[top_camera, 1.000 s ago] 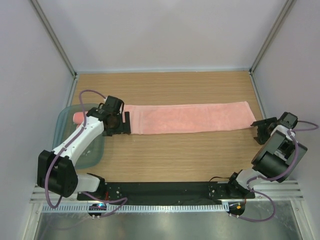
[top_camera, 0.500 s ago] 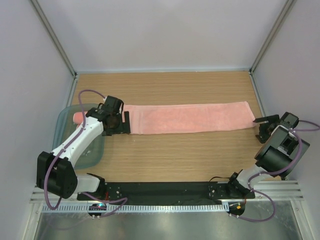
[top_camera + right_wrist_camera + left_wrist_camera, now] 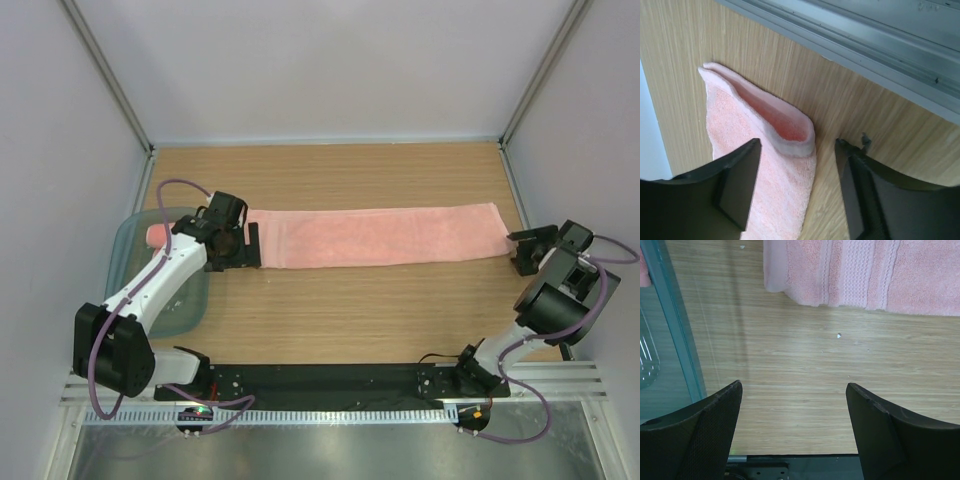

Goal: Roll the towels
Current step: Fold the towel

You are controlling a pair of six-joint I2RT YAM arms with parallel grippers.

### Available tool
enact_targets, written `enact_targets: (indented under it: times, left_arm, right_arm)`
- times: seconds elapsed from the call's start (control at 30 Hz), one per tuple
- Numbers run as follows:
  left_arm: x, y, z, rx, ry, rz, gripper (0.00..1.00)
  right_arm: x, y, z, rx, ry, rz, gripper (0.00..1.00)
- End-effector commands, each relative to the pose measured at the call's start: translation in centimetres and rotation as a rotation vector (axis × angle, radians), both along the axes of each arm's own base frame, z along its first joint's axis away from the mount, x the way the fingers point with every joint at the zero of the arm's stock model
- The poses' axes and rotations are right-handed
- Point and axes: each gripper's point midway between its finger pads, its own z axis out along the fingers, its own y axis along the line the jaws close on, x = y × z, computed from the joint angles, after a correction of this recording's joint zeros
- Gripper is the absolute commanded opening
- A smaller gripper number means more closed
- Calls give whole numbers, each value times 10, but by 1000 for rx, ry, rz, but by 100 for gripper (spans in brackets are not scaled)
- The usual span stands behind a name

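My right pincer [image 3: 799,150] just nudged up to the end of the towel [image 3: 380,236] — released, gripping nothing. Left pincer [image 3: 795,390] released too. Towel lies flat along the tabletop [image 3: 350,300] — rolling can start.

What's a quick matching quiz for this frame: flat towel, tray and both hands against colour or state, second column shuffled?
Things:
1. towel
2. tray
3. left hand
4. right hand

Colour or state:
A. translucent grey-green, far left
B. open, by the towel's curled-up end
C. salmon pink, laid out flat across the table
D. open, by the towel's banded end, next to the tray

Pairs: 1-C, 2-A, 3-D, 4-B
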Motion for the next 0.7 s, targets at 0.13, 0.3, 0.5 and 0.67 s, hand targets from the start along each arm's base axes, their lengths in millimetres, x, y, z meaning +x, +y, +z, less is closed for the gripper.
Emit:
enact_targets:
  times: [0.13, 0.3, 0.5, 0.67]
  left_arm:
    - [5, -2, 6, 0, -29, -18, 84]
    - [5, -1, 6, 4, -30, -18, 84]
    - [5, -1, 7, 3, -33, -18, 84]
    - [1, -4, 12, -24, -43, -15, 84]
  right_arm:
    - [-7, 5, -40, 25, 95, -14, 42]
    - [-6, 2, -34, 6, 90, -20, 17]
    - [-11, -9, -4, -59, 101, -56, 1]
    - [-8, -27, 55, -148, 64, -108, 1]
